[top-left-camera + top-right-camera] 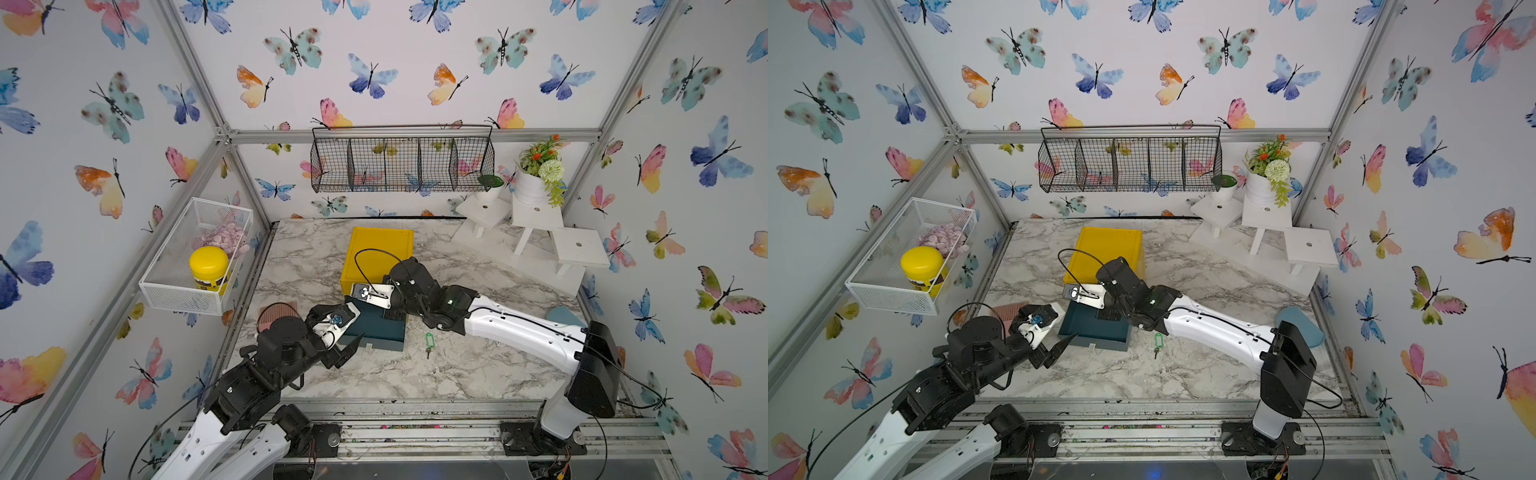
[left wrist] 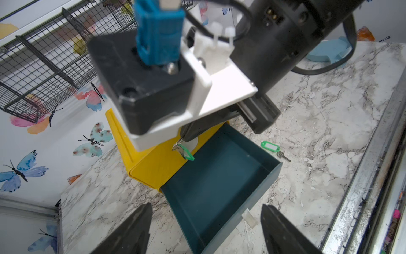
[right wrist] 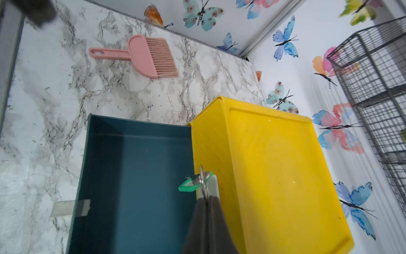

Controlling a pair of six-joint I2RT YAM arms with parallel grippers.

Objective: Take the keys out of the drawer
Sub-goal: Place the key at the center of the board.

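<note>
Right pincer (image 3: 207,198) clamps one green-tagged key (image 3: 190,184) above the rectangular teal drawer (image 2: 219,176); second key (image 2: 271,147) lies beside it; left pincer (image 2: 206,205) wide.

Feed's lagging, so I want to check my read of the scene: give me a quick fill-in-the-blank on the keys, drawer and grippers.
1. The right gripper is shut on a key with a ____ tag.
2. The second key lies on the ____, beside the drawer.
3. The left gripper, near the drawer's front, is ____.
4. The drawer is pulled out of a ____ box.

Missing words: green; table; open; yellow.
</note>
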